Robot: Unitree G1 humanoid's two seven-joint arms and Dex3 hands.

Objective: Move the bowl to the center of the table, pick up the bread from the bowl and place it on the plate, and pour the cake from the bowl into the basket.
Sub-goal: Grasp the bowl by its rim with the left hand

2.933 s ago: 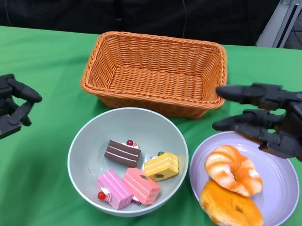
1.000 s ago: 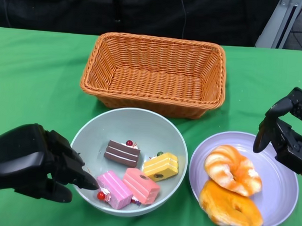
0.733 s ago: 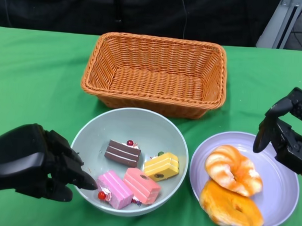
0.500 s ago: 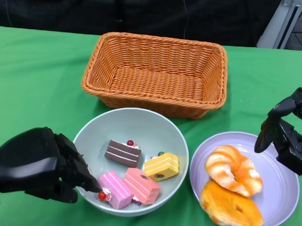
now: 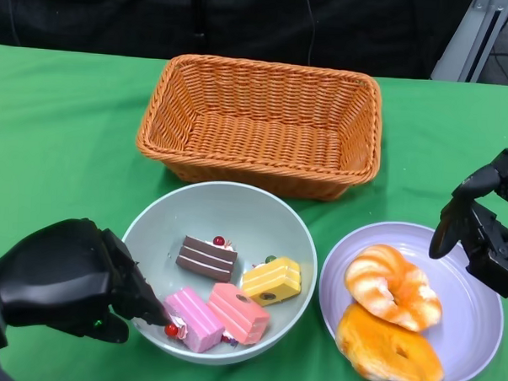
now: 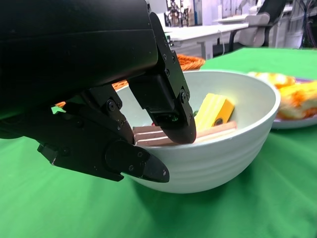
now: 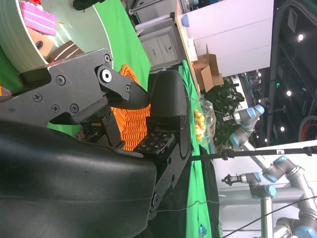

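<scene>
The bowl (image 5: 218, 272) sits centrally on the green counter (image 5: 63, 131), just before the basket (image 5: 261, 123), with cake pieces (image 5: 217, 311) inside. Its near-left rim is straddled by the left hand (image 5: 69, 279); a firm grip is advised so pouring stays controlled. The right hand (image 5: 480, 230), holding nothing, hangs with fingers closed over the plate (image 5: 473, 293).

Head overhead; wrists close, probably sharing bowl (image 5: 218, 273).

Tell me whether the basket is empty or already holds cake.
Empty. The basket shows only bare wicker inside; all four cake pieces sit in the bowl.
</scene>
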